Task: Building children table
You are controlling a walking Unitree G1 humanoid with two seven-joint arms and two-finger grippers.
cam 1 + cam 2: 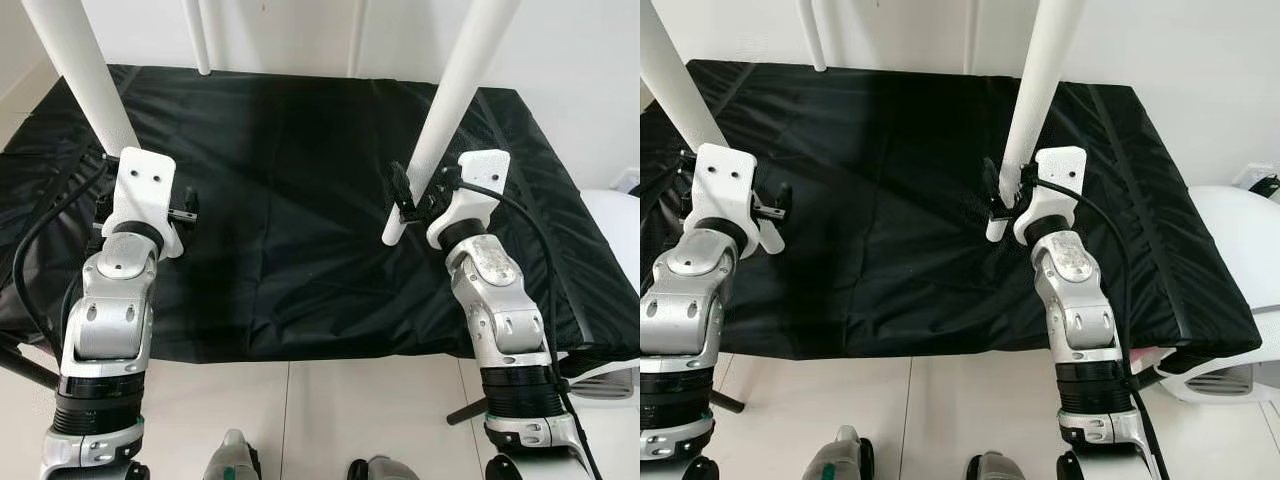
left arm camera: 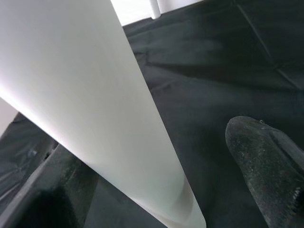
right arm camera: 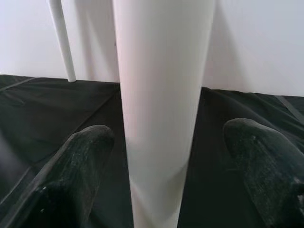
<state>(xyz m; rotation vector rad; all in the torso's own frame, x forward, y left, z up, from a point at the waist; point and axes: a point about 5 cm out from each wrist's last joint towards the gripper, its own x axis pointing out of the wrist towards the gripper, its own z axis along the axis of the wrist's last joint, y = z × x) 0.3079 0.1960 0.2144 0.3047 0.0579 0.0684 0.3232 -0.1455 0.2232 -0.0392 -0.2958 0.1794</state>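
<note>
The right tool [image 1: 408, 205] sits right of centre in the left eye view, its two black fingers [image 3: 76, 171] set on either side of a white table leg [image 1: 455, 90] near that leg's lower end; in the right wrist view both fingers stand slightly apart from the leg, with gaps visible, so the tool is spread around the leg and contact cannot be confirmed. This leg rises at a tilt toward the upper right of the frame, its lower end just above the black cloth [image 1: 300, 200] that covers the surface. The left tool [image 1: 150, 215] sits at the left of the frame, beside the lower end of a second white table leg [image 1: 80, 70], which rises toward the upper left corner. In the left wrist view one finger [image 2: 266, 166] stands well clear of that leg [image 2: 95, 109] while the other lies against or just beside it; the tool is spread apart. Two thinner white legs [image 1: 198, 35] stand upright at the far edge of the cloth, against a white wall [image 1: 590, 60]. Pale floor tiles [image 1: 330, 410] occupy the bottom of the frame.
</note>
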